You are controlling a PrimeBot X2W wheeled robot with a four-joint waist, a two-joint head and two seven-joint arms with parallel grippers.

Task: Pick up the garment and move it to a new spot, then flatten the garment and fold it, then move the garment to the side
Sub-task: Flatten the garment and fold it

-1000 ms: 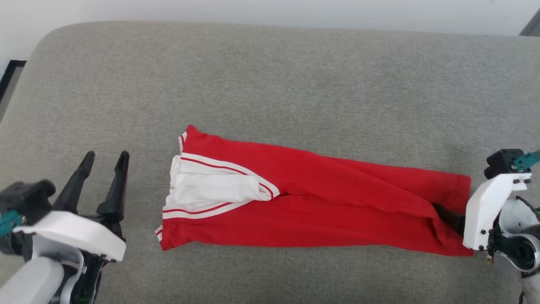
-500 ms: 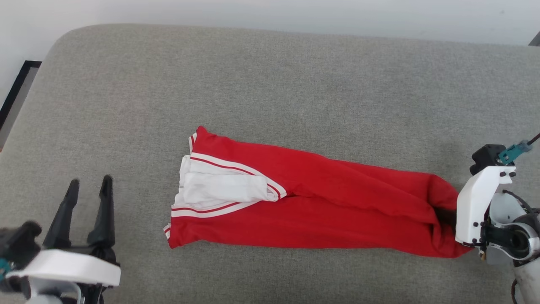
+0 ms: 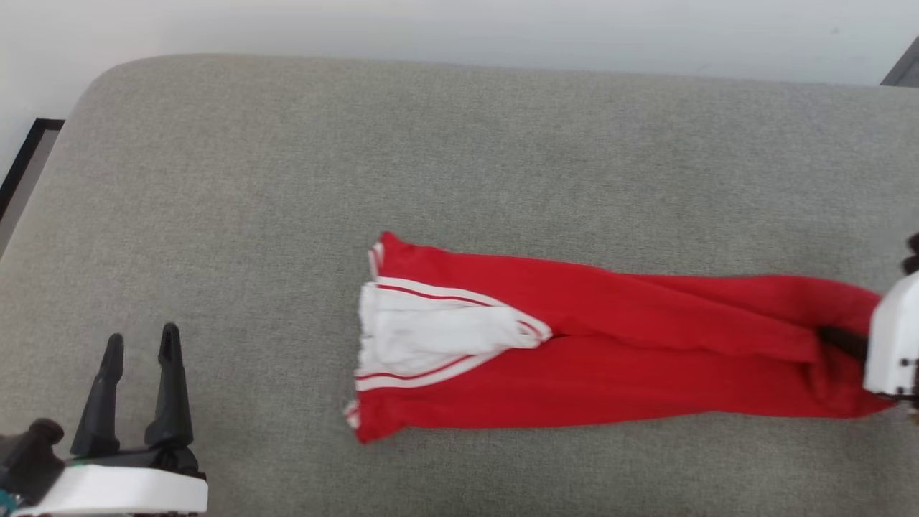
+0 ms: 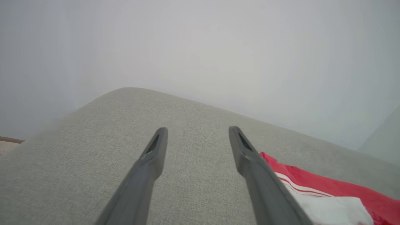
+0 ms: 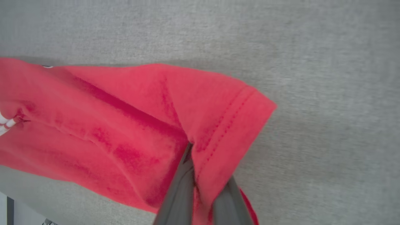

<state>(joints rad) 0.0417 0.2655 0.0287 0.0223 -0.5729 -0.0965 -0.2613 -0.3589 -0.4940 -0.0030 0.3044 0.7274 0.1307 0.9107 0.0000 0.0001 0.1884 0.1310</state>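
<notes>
1. While hovering over the grey cushion (image 3: pixel 459 143) at lower left, spreads the two dark fingers (image 3: pixel 169 380) of the left gripper (image 3: pixel 141 334) wide apart, with nothing between them, clear of the cloth.
2. Shows the garment (image 3: pixel 610 359) lying mid-cushion, folded into a long red band running left to right, a white sleeve (image 3: pixel 438 334) with red-and-white striped trim lying on top at its left end, creases along the red length.
3. Catches the right gripper (image 3: pixel 840 341) at far right, fingers clamped together on the garment's stitched hem, red fabric puckered around them and draped over one finger, white wrist housing (image 3: pixel 890 345) cut by the frame edge.
</notes>
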